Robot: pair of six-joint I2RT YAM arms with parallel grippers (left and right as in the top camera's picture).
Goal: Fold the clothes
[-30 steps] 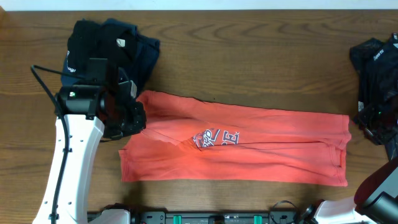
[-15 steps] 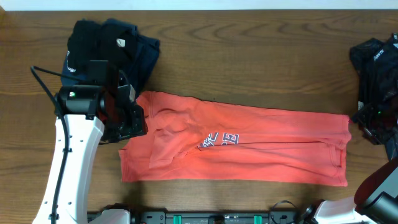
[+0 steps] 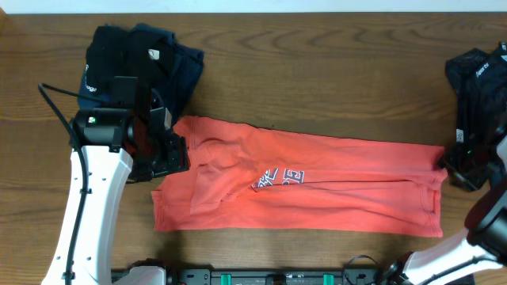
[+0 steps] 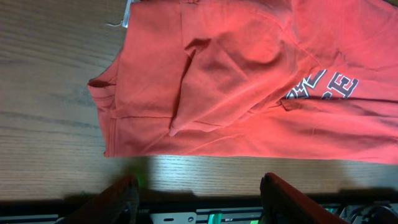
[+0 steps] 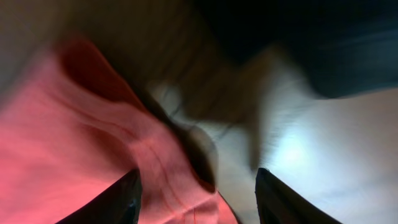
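Orange T-shirt [image 3: 317,186] with navy lettering, stretched in a long band across mid-table [image 3: 317,79], rumpled fold near its left end, my left gripper [image 4: 199,199] there with fingers spread, empty, right gripper [image 5: 198,193] at the right hem, fingers apart, view blurred, dark heap [image 3: 139,55] upper left, black garment [image 3: 479,83] far right.

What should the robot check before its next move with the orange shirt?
1. Orange shirt flat: not ok, a flap bunches near its left end.
2. Left gripper open and empty: ok.
3. Right gripper open by the shirt's right edge: ok.
4. Right gripper touching cloth: cannot tell, blurry view.
5. Dark clothes and black garment not covering the shirt: ok.
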